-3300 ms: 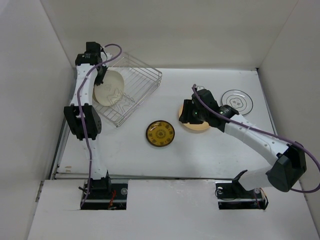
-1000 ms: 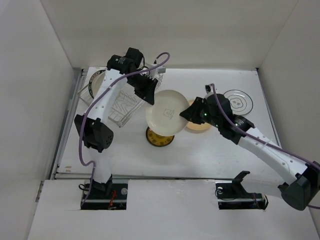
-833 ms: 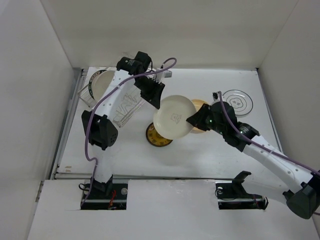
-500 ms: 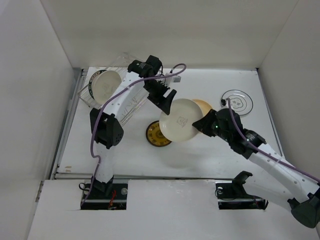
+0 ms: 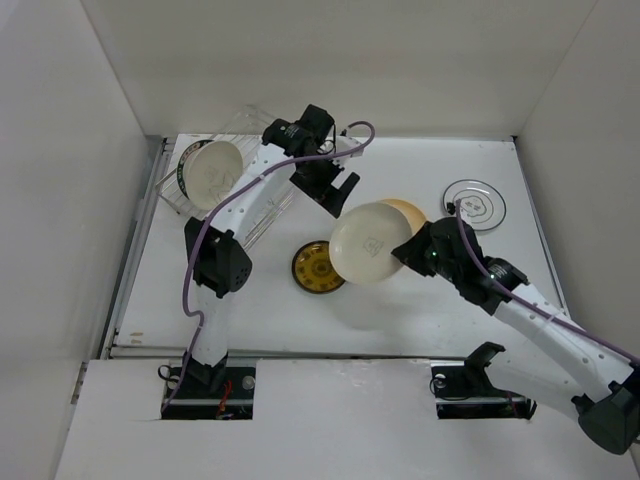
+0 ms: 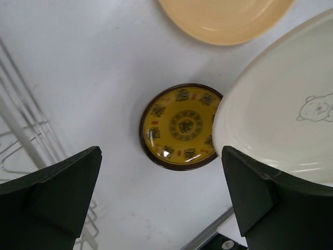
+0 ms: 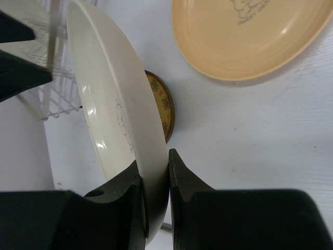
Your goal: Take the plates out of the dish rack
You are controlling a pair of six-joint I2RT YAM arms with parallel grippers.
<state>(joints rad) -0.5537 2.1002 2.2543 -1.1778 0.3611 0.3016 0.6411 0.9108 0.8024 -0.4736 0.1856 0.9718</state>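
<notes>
Our right gripper (image 7: 155, 167) is clamped on the near rim of the cream plate (image 5: 368, 242) and holds it in the air, tilted, reaching away from the fingers. Our left gripper (image 6: 161, 152) hangs at that plate's far edge with its jaws wide apart, grasping nothing. Straight below the left gripper, the dark plate with the gold centre (image 6: 179, 126) lies flat on the table (image 5: 260, 310). The yellow-orange plate (image 7: 244, 36) lies on the table just beside the right gripper, partly covered by the held plate in the top view. Off to the left gripper's left stands the dish rack (image 5: 250, 222), with a pale plate (image 5: 212, 170) upright in it. The white patterned plate (image 5: 474, 203) lies beyond the right gripper's outer side.
</notes>
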